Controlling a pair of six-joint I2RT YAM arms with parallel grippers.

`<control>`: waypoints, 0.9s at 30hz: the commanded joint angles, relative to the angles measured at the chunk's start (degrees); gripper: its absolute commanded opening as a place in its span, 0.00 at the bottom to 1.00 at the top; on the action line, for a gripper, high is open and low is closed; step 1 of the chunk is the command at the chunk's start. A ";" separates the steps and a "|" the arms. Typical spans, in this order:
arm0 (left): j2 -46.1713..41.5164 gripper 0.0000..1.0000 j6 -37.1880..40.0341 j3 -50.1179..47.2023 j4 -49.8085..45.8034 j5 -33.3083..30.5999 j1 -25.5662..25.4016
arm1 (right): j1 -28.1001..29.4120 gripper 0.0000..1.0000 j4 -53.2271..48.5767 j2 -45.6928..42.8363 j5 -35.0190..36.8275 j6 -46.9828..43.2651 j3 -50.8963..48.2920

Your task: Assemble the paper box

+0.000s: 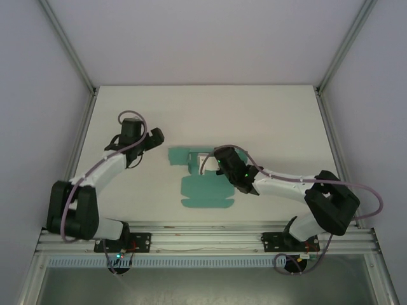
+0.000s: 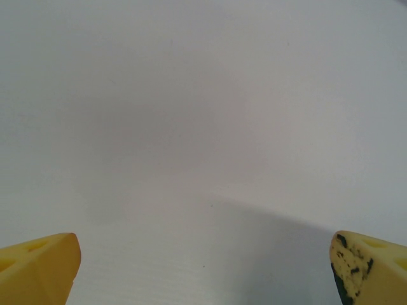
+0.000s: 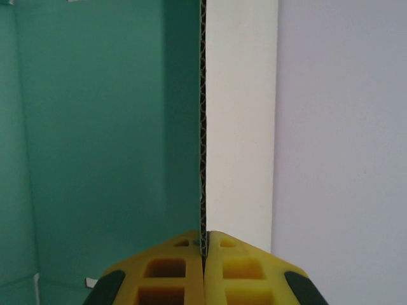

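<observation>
The box (image 1: 205,194) lies flat at mid-table, a little toward the near edge, long axis roughly near-to-far; the right gripper (image 3: 204,244) pinches one flap (image 3: 241,127) stood upright, teal face to its left, white to its right. The left gripper (image 1: 154,136) hangs with jaws spread wide over bare table (image 1: 280,121), just left of the box's far end; room is free all round.

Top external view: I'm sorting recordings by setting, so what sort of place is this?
Likely a lab robot cell: a white table walled by plain panels on metal posts, a left arm and right arm bolted to an aluminium rail, and a teal paper box sheet.
</observation>
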 commanded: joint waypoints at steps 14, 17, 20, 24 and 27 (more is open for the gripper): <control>3.50 0.70 6.05 -3.92 14.72 24.82 -3.14 | 0.81 0.00 4.48 -0.41 4.62 2.44 0.73; 1.23 0.63 6.80 -6.58 16.37 25.14 -5.51 | 0.78 0.00 6.74 0.72 5.33 2.09 1.07; -0.27 0.59 7.25 -7.96 16.80 24.79 -7.68 | 0.78 0.00 7.06 1.61 5.64 2.22 1.79; -2.07 0.57 6.30 -10.33 19.39 24.09 -9.03 | 0.82 0.00 9.01 1.92 5.95 1.48 1.00; -2.80 0.57 5.97 -12.21 20.75 22.47 -9.80 | 0.83 0.00 12.95 2.08 6.32 0.37 -0.85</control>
